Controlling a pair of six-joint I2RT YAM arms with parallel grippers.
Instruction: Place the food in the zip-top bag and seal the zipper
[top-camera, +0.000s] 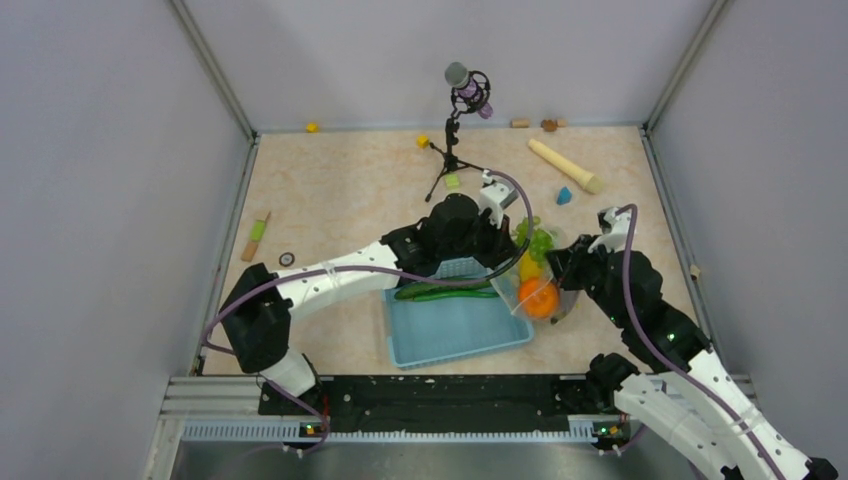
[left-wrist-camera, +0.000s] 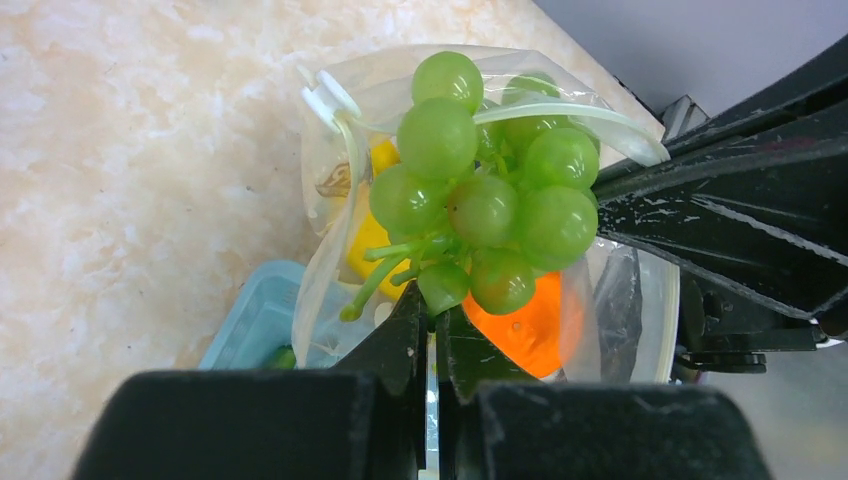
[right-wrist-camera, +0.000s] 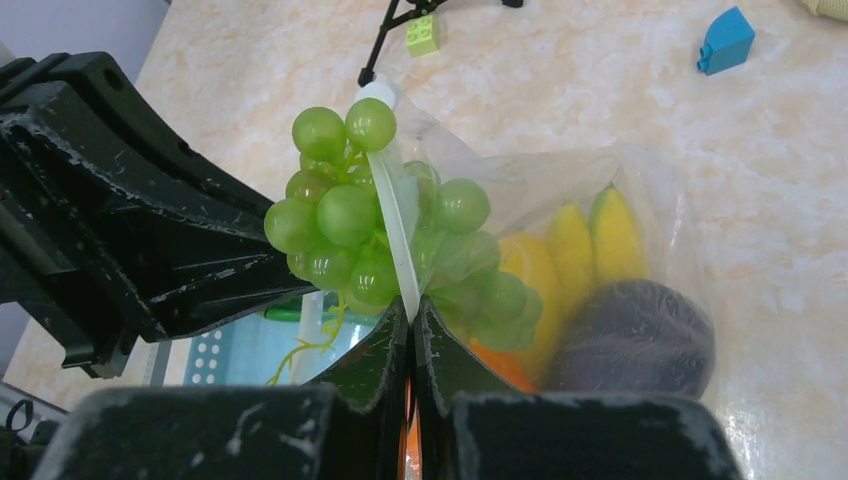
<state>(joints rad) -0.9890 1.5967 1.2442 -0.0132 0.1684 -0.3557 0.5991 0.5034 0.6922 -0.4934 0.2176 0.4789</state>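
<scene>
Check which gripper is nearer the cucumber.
Left. The left gripper holds the grapes by the basket, close to the cucumber; the right gripper holds the far edge, across the bag.

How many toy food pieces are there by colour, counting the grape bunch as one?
Green: 3, grapes, cucumber and another long piece
Yellow: 2, banana and oval fruit
Orange: 1, orange
Purple: 1, eggplant
Total: 7
</scene>
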